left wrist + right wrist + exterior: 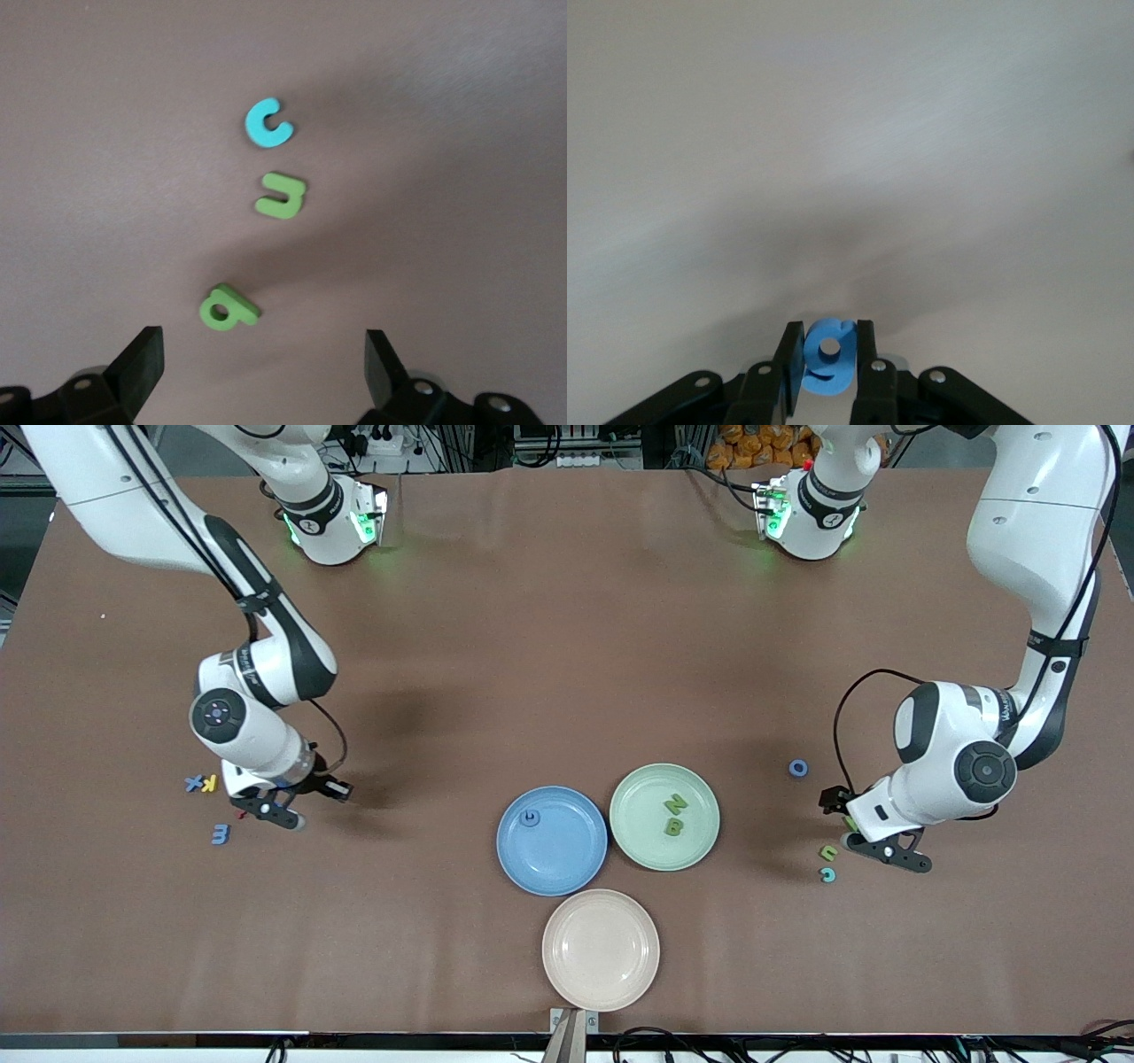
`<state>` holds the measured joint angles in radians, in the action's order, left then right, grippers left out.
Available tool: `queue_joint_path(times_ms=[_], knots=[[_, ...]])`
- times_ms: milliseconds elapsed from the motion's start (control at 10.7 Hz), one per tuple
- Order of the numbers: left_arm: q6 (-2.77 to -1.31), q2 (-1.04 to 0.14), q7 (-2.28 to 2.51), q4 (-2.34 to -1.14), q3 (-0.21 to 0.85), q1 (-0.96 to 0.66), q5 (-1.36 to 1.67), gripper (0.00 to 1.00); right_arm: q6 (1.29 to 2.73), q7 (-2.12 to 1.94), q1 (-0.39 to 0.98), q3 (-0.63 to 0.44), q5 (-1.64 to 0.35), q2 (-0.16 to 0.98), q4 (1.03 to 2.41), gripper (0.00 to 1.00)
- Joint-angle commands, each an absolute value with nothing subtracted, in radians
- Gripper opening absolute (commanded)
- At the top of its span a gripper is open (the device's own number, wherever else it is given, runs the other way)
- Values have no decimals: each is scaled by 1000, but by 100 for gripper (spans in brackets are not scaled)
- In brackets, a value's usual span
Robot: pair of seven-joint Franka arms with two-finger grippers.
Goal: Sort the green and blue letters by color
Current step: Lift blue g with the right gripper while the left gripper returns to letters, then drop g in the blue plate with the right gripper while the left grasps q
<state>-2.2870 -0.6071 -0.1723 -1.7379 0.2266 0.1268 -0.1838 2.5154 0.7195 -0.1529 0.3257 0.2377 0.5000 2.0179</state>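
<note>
Right gripper (829, 354) at frame left, fingers clamped on blue letter (827, 356). Left gripper (264, 359) at frame right, fingers wide apart, holding nothing, over green p (227, 308); green n (282, 195) and cyan c (267, 123) nearby on worktop.

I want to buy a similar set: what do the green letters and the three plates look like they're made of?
The green letters look like matte foam or soft plastic: chunky, flat-faced, with rounded edges and no glare. The blue plate, green plate and pink plate look like smooth, satin plastic or melamine, with uniform pastel colour and soft sheen; ceramic can't be ruled out.
</note>
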Motion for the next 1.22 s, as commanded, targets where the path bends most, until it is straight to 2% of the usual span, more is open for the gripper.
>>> queue_joint_path(times_ms=[0,281,842,1122], knots=[[-2374,-613,-193,-1793,247,166,-235,100,2348,825,-45,322,105,564,1832,0],[-2463,-644,-199,-1821,245,199,-290,100,2313,1081,90,322,104,639,1705,0],[-2500,-657,-192,-1841,247,219,-304,100,2338,1487,276,325,103,722,1504,0],[-2511,-658,-178,-1850,250,216,-299,100,2498,1549,345,322,-29,730,1441,0]])
